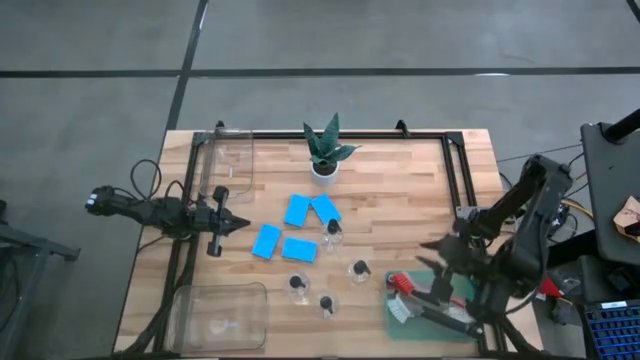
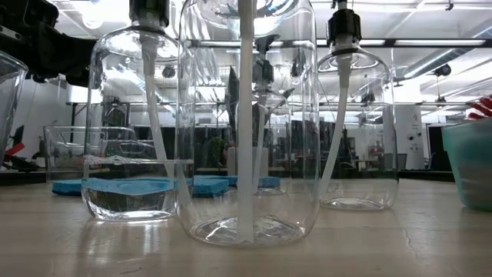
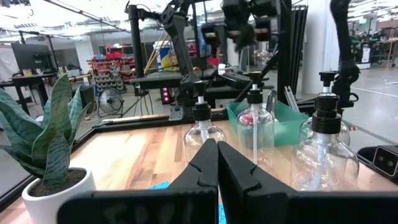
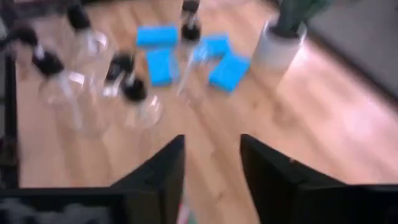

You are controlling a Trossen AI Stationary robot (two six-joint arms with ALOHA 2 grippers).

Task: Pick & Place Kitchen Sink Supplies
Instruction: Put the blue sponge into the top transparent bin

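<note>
Four blue sponges (image 1: pixel 298 211) lie flat on the wooden table's middle, and they also show in the right wrist view (image 4: pixel 161 62). Four clear black-capped bottles (image 1: pixel 333 231) stand upright near them, toward the near side; three fill the low view (image 2: pixel 246 115). Red-handled brushes (image 1: pixel 408 286) lie in the green tray (image 1: pixel 440 318) at the near right. My left gripper (image 1: pixel 243 222) is shut and empty, just left of the sponges, fingers level (image 3: pixel 217 163). My right gripper (image 1: pixel 436 250) is open and empty (image 4: pixel 211 163), above the tray's far edge, facing the bottles.
A green potted plant (image 1: pixel 325 152) in a white pot stands at the far middle. One clear bin (image 1: pixel 228 165) sits at the far left, another (image 1: pixel 220 312) at the near left. A black frame (image 1: pixel 460 180) runs along the table's far and right sides.
</note>
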